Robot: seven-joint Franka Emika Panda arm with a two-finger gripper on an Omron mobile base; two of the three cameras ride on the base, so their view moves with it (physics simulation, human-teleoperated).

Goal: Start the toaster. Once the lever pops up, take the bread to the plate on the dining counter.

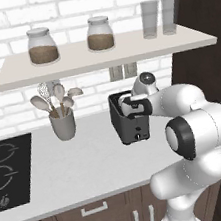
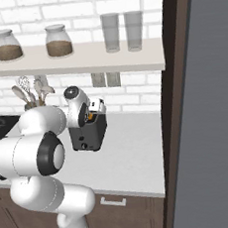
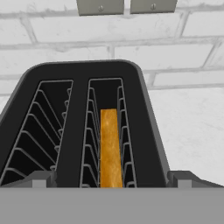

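Observation:
The dark grey toaster [image 1: 130, 123] stands on the white worktop against the brick wall. In the hand view I look down on the toaster [image 3: 76, 131] and its two slots. The bread [image 3: 110, 146], a golden-orange slice seen edge on, sits deep in the right slot, and the left slot is empty. My gripper [image 3: 111, 181] hovers just above the toaster's near end, open, the toaster's top reaching past its left fingertip. From the right, my gripper [image 2: 93, 110] covers the toaster [image 2: 88, 133] from above. The lever [image 1: 138, 129] is a dark tab on the front face. The plate and the dining counter are out of view.
A grey utensil cup [image 1: 63, 124] stands left of the toaster and a black cooktop [image 1: 6, 172] lies further left. A shelf [image 1: 104, 55] with jars and glasses hangs low over the toaster. A tall dark cabinet [image 2: 204, 101] walls off the right side.

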